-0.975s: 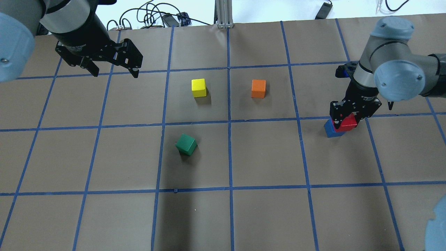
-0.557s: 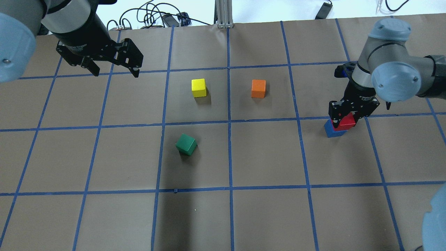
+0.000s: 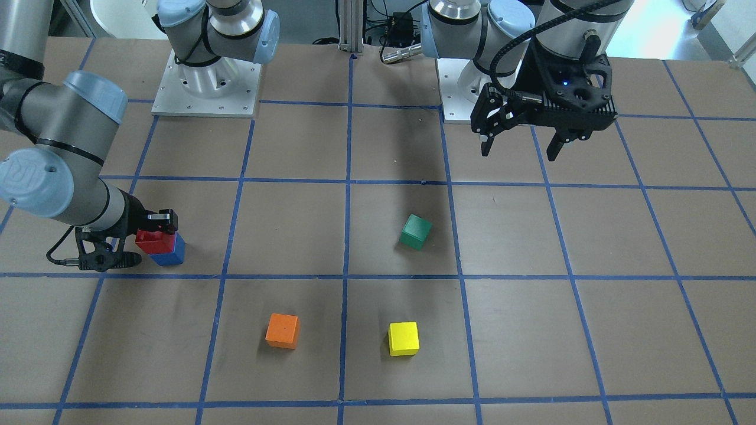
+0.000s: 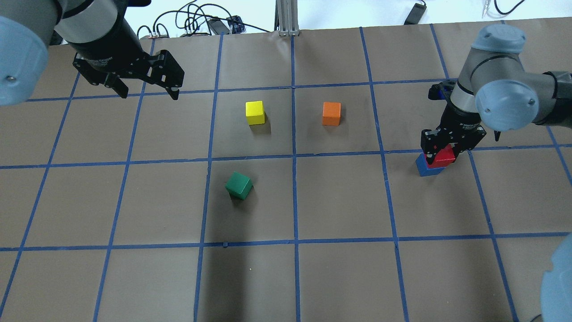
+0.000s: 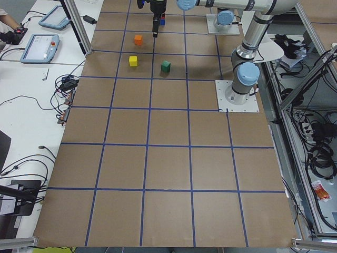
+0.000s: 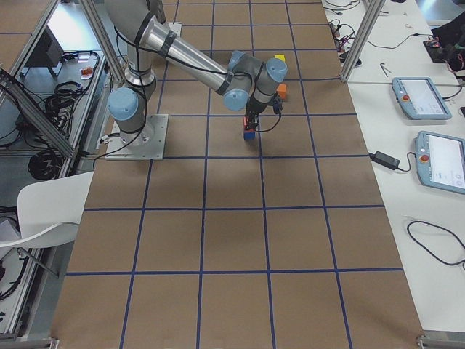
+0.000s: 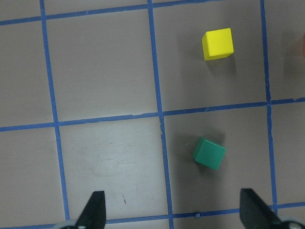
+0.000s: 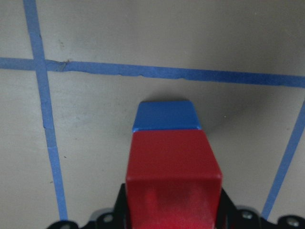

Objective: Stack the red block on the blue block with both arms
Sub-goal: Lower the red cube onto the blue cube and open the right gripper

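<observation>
The red block is held in my right gripper, which is shut on it. It sits over the blue block, offset to one side, and I cannot tell whether the two touch. The front view shows the same pair, the red block over the blue block. In the right wrist view the red block fills the foreground and the blue block's top shows beyond it. My left gripper is open and empty, high over the far left of the table, and shows in the front view.
A yellow block and an orange block stand at mid table. A green block lies nearer, turned at an angle. The left wrist view shows the green block and the yellow block below its open fingers.
My right gripper has barely moved, with the red block still over the blue block. My left gripper has barely moved.
</observation>
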`<state>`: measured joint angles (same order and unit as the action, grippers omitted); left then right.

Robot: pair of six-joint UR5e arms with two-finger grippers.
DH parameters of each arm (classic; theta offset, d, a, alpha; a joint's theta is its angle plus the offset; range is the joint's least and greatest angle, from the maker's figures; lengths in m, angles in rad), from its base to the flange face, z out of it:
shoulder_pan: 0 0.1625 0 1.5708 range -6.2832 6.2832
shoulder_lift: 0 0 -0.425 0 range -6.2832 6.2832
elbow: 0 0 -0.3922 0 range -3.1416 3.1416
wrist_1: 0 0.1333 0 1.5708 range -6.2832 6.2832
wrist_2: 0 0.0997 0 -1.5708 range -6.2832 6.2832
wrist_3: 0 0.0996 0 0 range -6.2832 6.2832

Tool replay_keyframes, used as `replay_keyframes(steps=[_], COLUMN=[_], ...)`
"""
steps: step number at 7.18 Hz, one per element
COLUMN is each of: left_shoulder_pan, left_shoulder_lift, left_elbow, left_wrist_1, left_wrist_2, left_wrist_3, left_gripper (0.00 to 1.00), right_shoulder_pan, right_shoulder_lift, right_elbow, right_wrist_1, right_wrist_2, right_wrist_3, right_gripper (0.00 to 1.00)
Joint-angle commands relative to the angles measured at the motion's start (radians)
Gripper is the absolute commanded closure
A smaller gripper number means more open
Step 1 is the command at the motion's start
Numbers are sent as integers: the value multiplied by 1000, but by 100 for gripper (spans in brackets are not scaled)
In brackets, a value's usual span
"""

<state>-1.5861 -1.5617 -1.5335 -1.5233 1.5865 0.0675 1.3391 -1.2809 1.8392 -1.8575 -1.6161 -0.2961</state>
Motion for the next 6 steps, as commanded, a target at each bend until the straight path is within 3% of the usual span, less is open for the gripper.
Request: replay_keyframes(steps=[1,4,6], left_shoulder_pan=[0,0,0], left_shoulder_lift=[0,2,3], left_elbow=[-1,-1,-1], left_wrist_1=[0,0,-1], left_wrist_2=[1,3,3], left_wrist_3=[0,0,0], left_gripper=[0,0,0], right_shoulder_pan=[0,8,9], right_shoulder_lift=[0,-30,-110], right_elbow=[0,-23,-122], right_wrist_1=[1,20,192], right_wrist_2=[-1,-60,-57], right_wrist_3=[0,0,0], right_gripper=[0,0,0])
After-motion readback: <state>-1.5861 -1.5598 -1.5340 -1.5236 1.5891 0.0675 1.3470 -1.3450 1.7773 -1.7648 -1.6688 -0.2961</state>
